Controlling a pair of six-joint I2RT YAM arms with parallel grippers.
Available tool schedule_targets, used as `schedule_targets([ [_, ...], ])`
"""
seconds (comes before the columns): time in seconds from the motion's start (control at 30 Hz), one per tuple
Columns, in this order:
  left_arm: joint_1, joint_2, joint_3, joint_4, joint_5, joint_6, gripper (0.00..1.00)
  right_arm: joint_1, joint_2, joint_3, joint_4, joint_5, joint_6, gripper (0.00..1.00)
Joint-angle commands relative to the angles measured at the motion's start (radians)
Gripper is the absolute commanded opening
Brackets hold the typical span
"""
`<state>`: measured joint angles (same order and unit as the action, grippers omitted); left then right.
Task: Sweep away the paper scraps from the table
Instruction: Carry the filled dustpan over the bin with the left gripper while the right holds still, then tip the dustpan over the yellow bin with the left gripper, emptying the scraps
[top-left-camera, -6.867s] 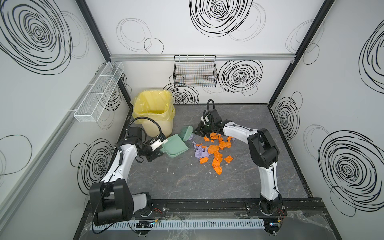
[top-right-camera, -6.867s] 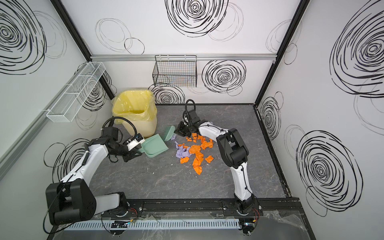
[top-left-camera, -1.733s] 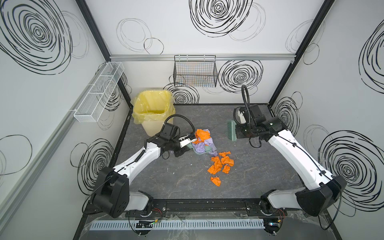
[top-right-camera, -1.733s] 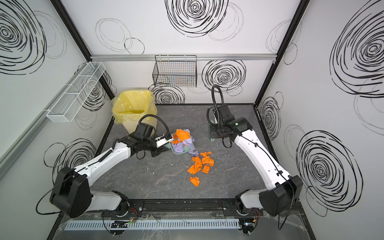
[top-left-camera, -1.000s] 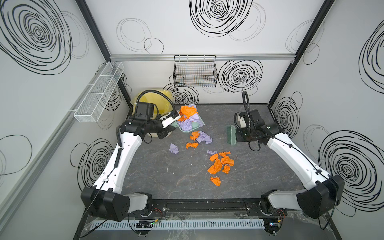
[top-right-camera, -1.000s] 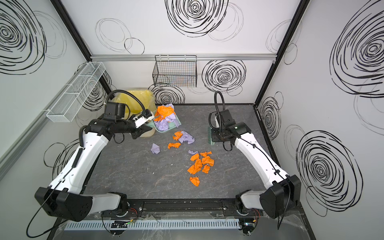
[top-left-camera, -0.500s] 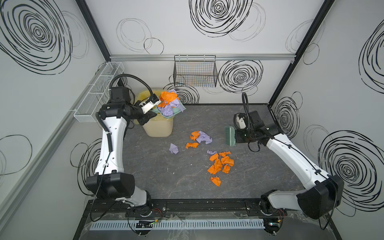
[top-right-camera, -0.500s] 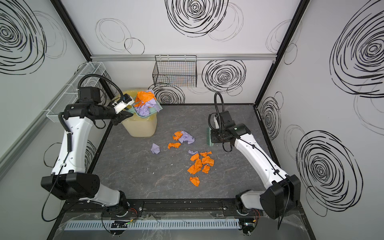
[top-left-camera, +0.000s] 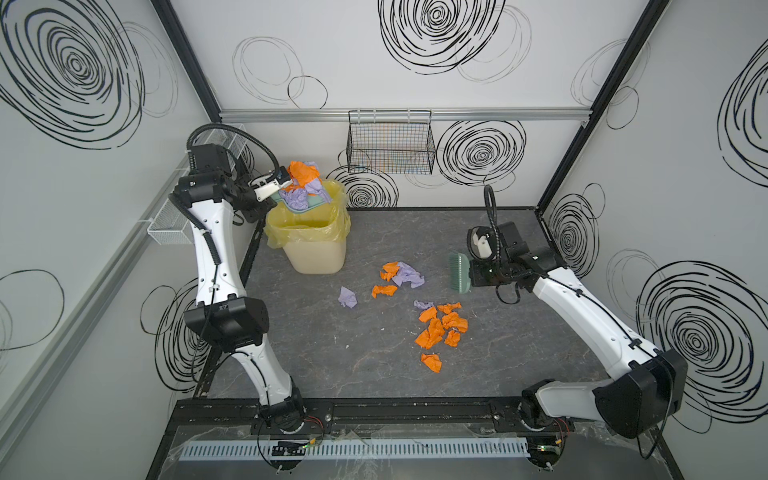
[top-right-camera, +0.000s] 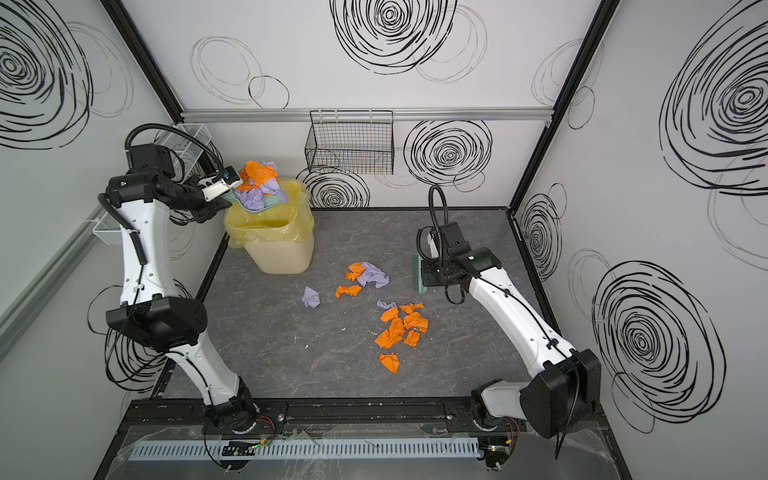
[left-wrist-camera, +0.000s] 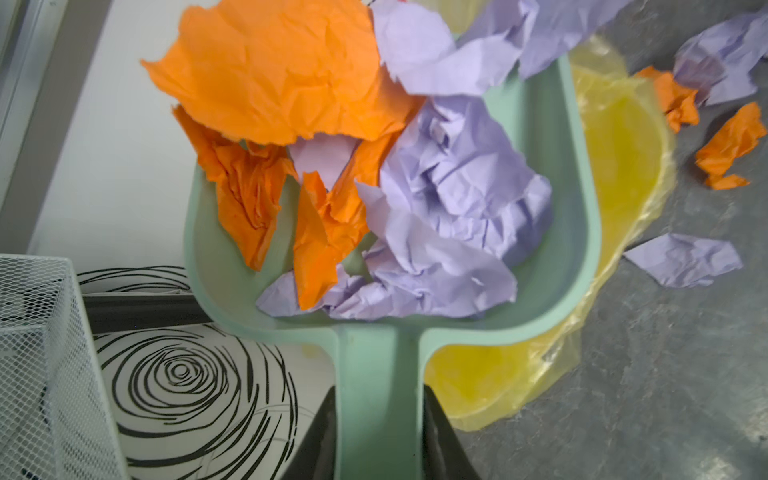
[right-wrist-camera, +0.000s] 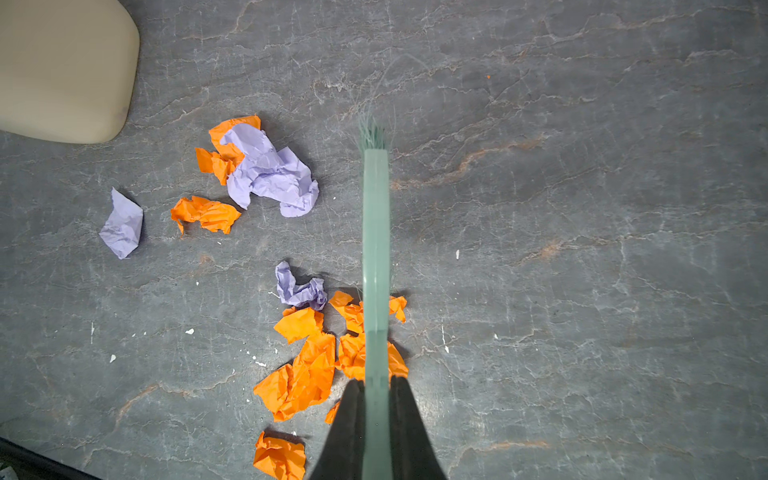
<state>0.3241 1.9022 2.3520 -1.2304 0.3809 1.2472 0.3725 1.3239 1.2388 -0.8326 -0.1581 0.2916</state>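
One bin (top-left-camera: 316, 253), one dustpan (left-wrist-camera: 577, 187), one brush (top-left-camera: 459, 272), two wall baskets (top-left-camera: 390, 145); loose paper scraps (top-left-camera: 432, 334): three lilac, about eight orange.

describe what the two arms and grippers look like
The left arm and right arm have white links, bulky black joints and a black ribbed cable looping over the wrist. The left gripper and right gripper have dark tapered fingers.
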Motion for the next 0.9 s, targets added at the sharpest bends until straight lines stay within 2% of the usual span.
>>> schedule_targets([
  [0.0,-0.001,-0.004,0.003,0.003,-0.114,0.095,0.00,-0.005,-0.020,-0.012,0.007,-0.002,-0.009,0.00],
  [0.17,-0.025,-0.059,-0.113,0.116,-0.243,0.162,0.00,-0.005,-0.020,-0.023,0.026,-0.020,-0.007,0.00],
  [0.4,-0.106,-0.188,-0.340,0.354,-0.425,0.283,0.00,-0.003,-0.021,-0.020,0.023,-0.014,-0.007,0.00],
  [0.57,-0.155,-0.249,-0.440,0.475,-0.520,0.362,0.00,-0.004,-0.034,-0.035,0.029,-0.004,-0.006,0.00],
  [0.7,-0.171,-0.271,-0.471,0.544,-0.567,0.407,0.00,-0.003,-0.037,-0.039,0.039,-0.014,-0.004,0.00],
  [0.87,-0.165,-0.272,-0.439,0.545,-0.571,0.415,0.00,-0.003,-0.032,-0.020,0.059,-0.058,-0.005,0.00],
])
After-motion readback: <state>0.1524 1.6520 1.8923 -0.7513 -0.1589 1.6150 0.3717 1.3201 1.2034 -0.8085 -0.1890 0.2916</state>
